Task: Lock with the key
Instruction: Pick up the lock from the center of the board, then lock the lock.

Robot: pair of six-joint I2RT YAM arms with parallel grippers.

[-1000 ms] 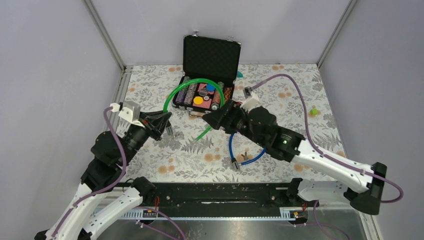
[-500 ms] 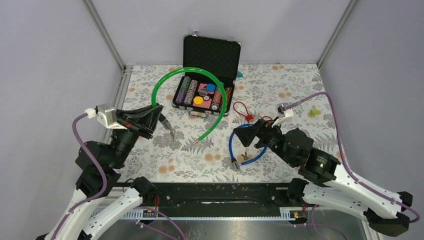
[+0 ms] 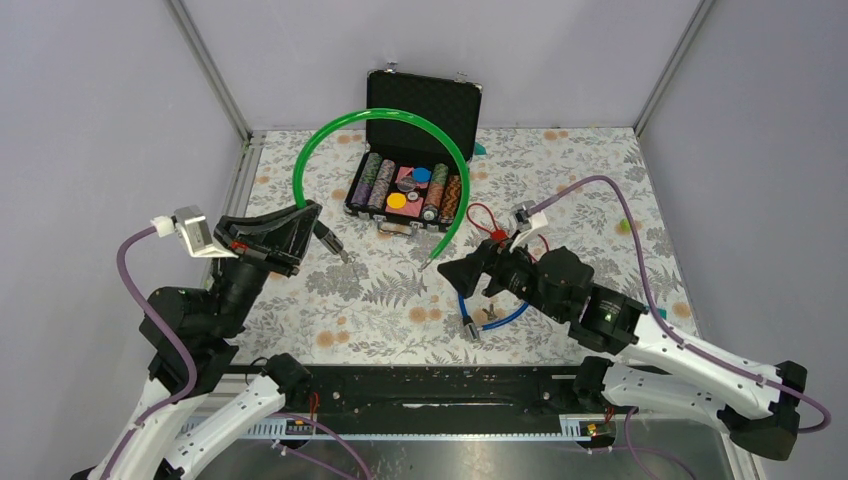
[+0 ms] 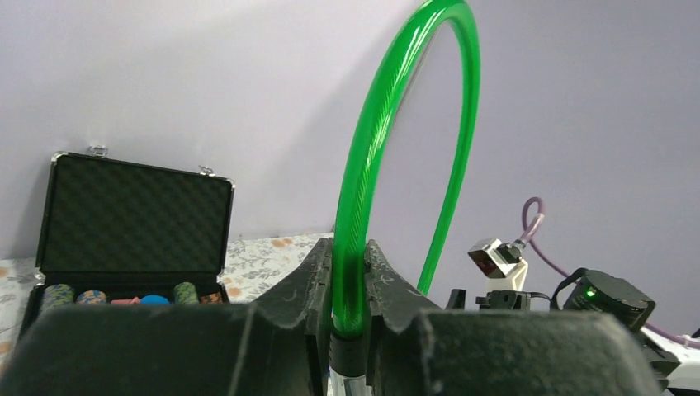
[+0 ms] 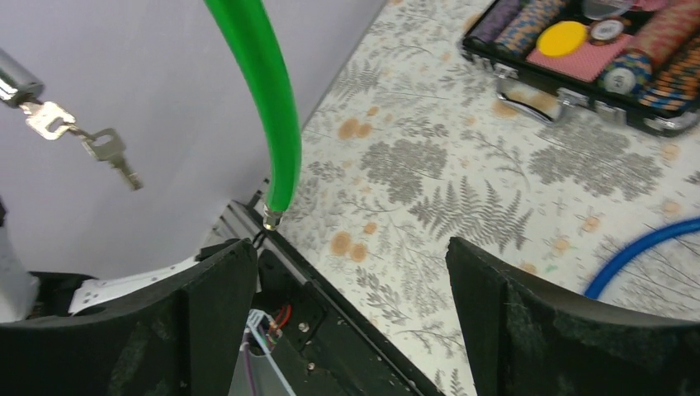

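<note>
My left gripper (image 3: 312, 217) is shut on the green cable lock (image 3: 380, 117) at its barrel end and holds it up in the air. The cable arcs high over the open case, and its free metal tip (image 3: 426, 266) hangs down. Two keys (image 3: 344, 256) dangle from the barrel; they also show in the right wrist view (image 5: 99, 148). In the left wrist view the cable (image 4: 371, 148) is pinched between my left gripper's (image 4: 351, 260) fingers. My right gripper (image 3: 452, 272) is open and empty, just right of the tip. In the right wrist view the tip (image 5: 271, 219) hangs above the left finger of my right gripper (image 5: 355, 272).
An open black case (image 3: 420, 100) with poker chips stands at the back centre. A blue cable lock (image 3: 492, 308) lies on the floral table under my right arm. A red cable loop (image 3: 483, 215) lies right of the case. A small green object (image 3: 627, 224) sits far right.
My left gripper has raised the green cable lock higher and drawn back left. My right gripper pulled back from the case, then moved left to the cable's free tip.
</note>
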